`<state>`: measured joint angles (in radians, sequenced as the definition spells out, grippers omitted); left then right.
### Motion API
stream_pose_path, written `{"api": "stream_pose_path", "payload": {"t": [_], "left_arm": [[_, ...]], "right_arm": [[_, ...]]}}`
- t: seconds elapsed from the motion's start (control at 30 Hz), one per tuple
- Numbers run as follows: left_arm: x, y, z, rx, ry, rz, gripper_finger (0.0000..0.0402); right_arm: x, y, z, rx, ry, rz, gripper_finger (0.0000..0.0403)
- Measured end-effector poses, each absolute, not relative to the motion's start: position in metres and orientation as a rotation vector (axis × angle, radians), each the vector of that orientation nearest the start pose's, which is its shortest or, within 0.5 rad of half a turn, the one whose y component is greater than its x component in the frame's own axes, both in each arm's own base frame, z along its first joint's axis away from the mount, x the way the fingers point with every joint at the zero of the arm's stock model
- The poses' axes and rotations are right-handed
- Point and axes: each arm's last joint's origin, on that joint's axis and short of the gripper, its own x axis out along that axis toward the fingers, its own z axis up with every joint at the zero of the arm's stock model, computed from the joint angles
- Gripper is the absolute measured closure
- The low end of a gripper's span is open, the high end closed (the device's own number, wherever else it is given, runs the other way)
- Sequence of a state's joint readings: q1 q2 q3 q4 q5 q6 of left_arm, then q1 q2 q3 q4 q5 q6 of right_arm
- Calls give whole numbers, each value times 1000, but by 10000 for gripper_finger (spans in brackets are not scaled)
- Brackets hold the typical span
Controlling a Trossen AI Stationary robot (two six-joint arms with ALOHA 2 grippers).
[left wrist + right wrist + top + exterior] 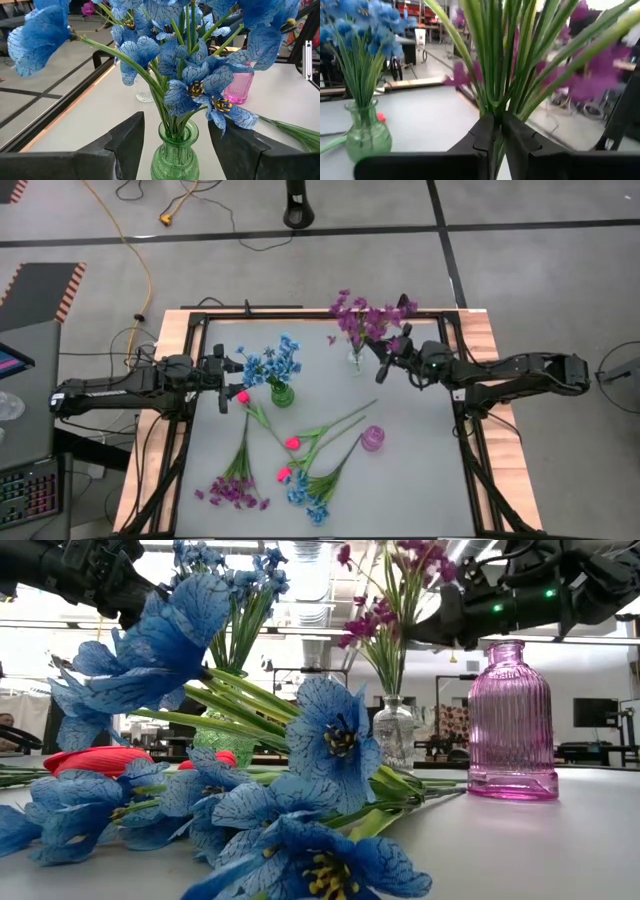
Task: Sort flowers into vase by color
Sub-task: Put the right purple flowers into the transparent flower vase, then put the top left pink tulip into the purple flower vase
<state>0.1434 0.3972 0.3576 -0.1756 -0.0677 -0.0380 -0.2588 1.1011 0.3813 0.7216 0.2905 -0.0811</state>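
1. Your right gripper [381, 352] is clamped on a bunch of purple flowers [368, 316], fingers pinched together on the green stems, as the right wrist view shows. It sits just beside the clear vase [356, 358] at the far side of the table [420, 480].
2. The relation that counts: the stems run from your fingers down toward the clear vase's mouth, heads fanning away over the far edge. From above, the stem ends seem to be at or in the neck; I cannot tell how deep.
3. Your left gripper [226, 368] is about half open, one finger either side of the green vase [174, 156], holding nothing. The blue flowers [272, 364] already stand upright in that vase.
4. Loose sprigs lie on the near half of the table: pink buds [290, 443], a purple sprig [233, 491] and a blue sprig [305, 495], long stems slanting toward the pink vase [372, 439], which is empty.
5. My judgement: the left arm is nearer the loose purple and blue sprigs; the right is nearer the pink vase.
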Motion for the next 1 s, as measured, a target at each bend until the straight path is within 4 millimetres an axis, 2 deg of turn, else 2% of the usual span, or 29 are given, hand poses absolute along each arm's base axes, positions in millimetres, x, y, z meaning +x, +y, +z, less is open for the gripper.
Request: {"api": "stream_pose_path", "payload": {"t": [0.17, 0.4, 0.53, 0.73, 1.0], "left_arm": [[117, 19, 235, -46, 211, 214, 193], [117, 19, 235, -47, 211, 214, 193], [117, 19, 235, -46, 211, 214, 193], [117, 19, 235, -46, 211, 214, 193], [117, 19, 235, -47, 211, 215, 193]], "right_arm": [[213, -65, 219, -34, 110, -547, 285], [218, -66, 224, -10, 246, -545, 198], [220, -67, 228, 49, 360, -553, 164], [218, -63, 235, 49, 570, -540, 154], [215, -55, 251, 59, 733, -512, 154]]}}
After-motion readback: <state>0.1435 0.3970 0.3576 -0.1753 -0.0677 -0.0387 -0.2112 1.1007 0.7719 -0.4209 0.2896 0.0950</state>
